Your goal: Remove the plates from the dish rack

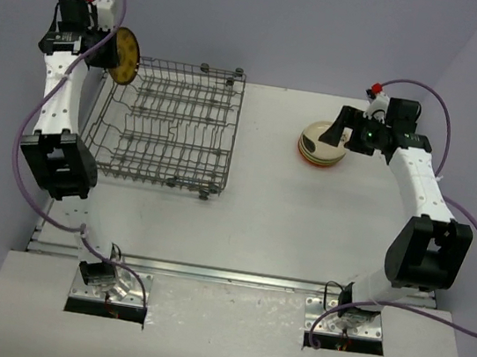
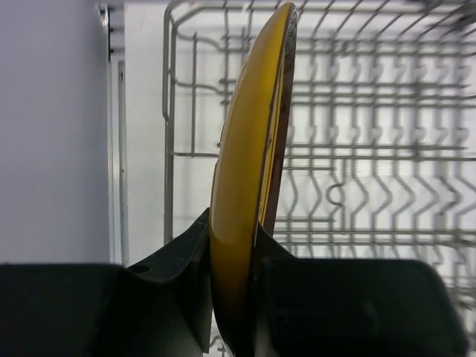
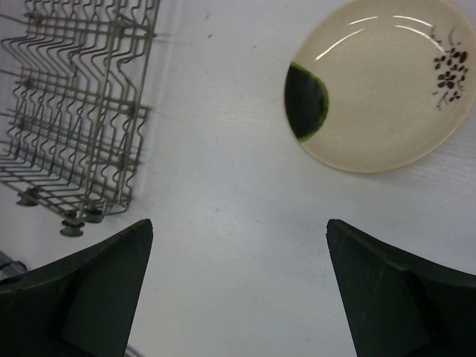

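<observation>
White tabletop (image 1: 250, 224), pale lilac walls, and I start at my left. My left gripper (image 1: 106, 48) is pinched onto the rim of the yellow-brown patterned round plate (image 2: 249, 149). It stands on edge between my fingers (image 2: 178, 260), at the far left corner of the grey wire dish rack (image 1: 170, 125). It's a thin grip on the edge only, so I reckon the plate could swivel or slide out on a hard swing and drop onto the tines below my hand. The rack's wall wires run close beside it, and a low sideways pull could snag the rim. I see no other plates in the rack.

Well off to the right, the stack of round plates (image 1: 322, 144) sits on the table, beige on top with orange and lime beneath. My right gripper (image 3: 238, 245) hangs over bare table just beside it, jaws spread wide with nothing in them. That hand crowds the stack, which I'd say is the obstacle.
</observation>
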Motion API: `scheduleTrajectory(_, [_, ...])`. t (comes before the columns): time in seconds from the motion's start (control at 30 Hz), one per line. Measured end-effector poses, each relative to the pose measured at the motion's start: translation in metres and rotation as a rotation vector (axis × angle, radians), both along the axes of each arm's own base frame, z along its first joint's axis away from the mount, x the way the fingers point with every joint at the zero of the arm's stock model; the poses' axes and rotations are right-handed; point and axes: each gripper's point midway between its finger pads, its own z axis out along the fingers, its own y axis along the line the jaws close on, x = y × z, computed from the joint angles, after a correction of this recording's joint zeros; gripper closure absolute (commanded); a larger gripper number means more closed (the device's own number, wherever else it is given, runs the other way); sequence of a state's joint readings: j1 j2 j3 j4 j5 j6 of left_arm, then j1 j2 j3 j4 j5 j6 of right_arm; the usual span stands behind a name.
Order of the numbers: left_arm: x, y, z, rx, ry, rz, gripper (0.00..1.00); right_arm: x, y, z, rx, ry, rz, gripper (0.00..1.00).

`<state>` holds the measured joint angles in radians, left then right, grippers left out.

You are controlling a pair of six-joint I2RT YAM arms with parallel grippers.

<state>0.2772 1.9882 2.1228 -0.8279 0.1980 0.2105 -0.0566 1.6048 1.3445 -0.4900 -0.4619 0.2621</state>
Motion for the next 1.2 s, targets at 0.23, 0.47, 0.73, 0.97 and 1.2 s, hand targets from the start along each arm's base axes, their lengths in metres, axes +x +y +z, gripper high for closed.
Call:
scheduleTrajectory(0.23, [-0.070,-0.103,0.106,-0.282,-0.295,-0.331,1.00,-0.023,0.048,0.042,0.204,-0.136,0.171,0.01])
scheduleTrajectory(0.47, [-0.107,-0.207,0.061,-0.699,-0.129,-0.635,1.00,-0.048,0.136,0.095,0.266,-0.264,0.440,0.01])
scheduleTrajectory(0.73, [-0.151,-0.293,0.028,-0.826,0.068,-0.838,1.00,-0.052,0.195,0.109,0.248,-0.288,0.560,0.01])
scheduleTrajectory(0.97, [-0.162,-0.301,0.025,-0.861,0.094,-0.885,1.00,-0.033,0.217,0.080,0.230,-0.187,0.556,0.27])
scheduleTrajectory(1.2, [-0.166,-0.310,0.022,-0.853,0.105,-0.906,1.00,-0.038,0.224,0.077,0.267,-0.126,0.561,0.48])
